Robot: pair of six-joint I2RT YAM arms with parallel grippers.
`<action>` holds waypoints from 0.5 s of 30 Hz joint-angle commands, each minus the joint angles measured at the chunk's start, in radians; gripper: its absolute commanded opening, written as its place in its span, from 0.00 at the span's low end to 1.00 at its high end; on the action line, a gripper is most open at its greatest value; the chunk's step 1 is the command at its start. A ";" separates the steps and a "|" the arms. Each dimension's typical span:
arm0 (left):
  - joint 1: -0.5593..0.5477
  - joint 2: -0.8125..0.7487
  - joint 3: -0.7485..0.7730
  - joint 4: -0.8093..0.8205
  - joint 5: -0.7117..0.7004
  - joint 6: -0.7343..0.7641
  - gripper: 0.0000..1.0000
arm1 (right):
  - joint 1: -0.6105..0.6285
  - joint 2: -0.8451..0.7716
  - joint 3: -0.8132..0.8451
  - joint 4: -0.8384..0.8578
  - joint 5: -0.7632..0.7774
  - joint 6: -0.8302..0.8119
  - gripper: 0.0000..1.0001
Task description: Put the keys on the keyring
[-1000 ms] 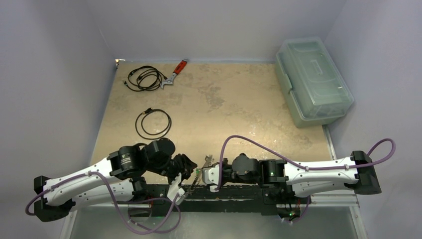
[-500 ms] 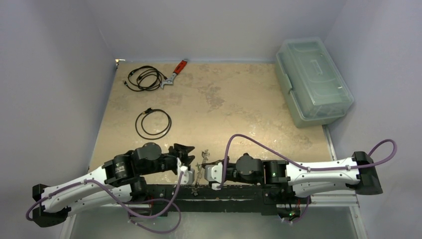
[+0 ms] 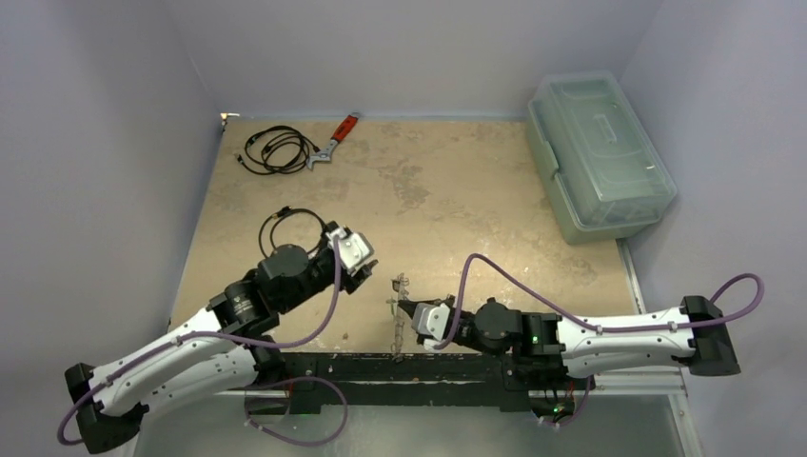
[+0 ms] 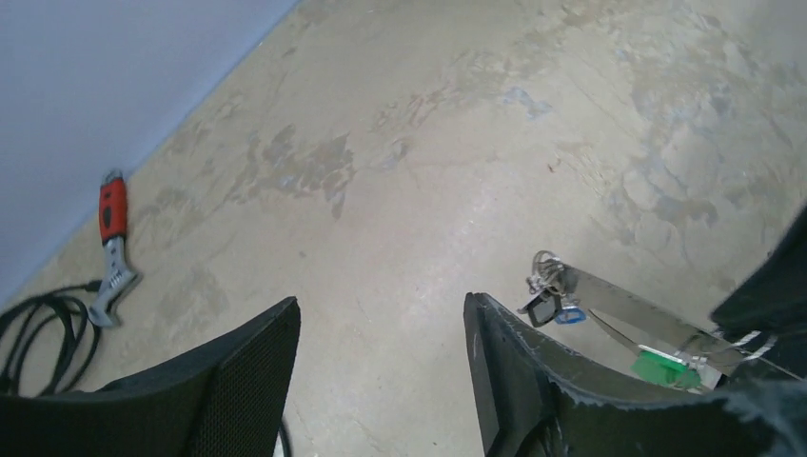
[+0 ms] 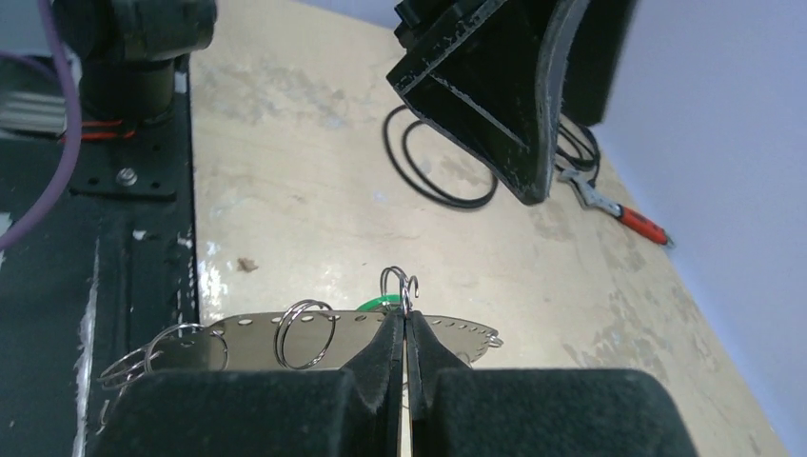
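Note:
My right gripper (image 3: 411, 314) (image 5: 404, 328) is shut on the keyring (image 3: 397, 303) (image 5: 257, 343), a thin grey metal strip with holes along its edge and small wire rings hanging from it. It holds the strip well above the table near the front edge. The keys hang on it: a green tag (image 4: 661, 367) (image 5: 379, 303), a dark tag (image 4: 544, 307) and a blue tag (image 4: 569, 316). My left gripper (image 3: 354, 249) (image 4: 381, 328) stands open and empty to the left of the keyring, apart from it. Its dark fingers (image 5: 495, 86) show in the right wrist view.
A black cable coil (image 3: 285, 221) (image 5: 428, 162) lies beside the left gripper. A second black cable bundle (image 3: 276, 149) (image 4: 38, 324) and a red-handled wrench (image 3: 335, 141) (image 4: 112, 243) lie at the far left. A clear lidded box (image 3: 600, 157) sits at the far right.
My left gripper has opened and drawn away from the keyring, up and toward the far side of the table. My right gripper, still shut on the keyring, has shifted slightly right.

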 commanded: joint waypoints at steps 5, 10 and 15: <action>0.261 -0.067 -0.035 0.203 0.344 -0.223 0.71 | -0.001 -0.052 0.014 0.137 0.173 0.062 0.00; 0.292 -0.077 -0.048 0.253 0.531 -0.233 0.70 | -0.046 -0.061 0.056 0.066 0.158 0.152 0.00; 0.305 -0.076 -0.048 0.285 0.618 -0.233 0.68 | -0.181 -0.107 0.081 0.001 -0.057 0.267 0.00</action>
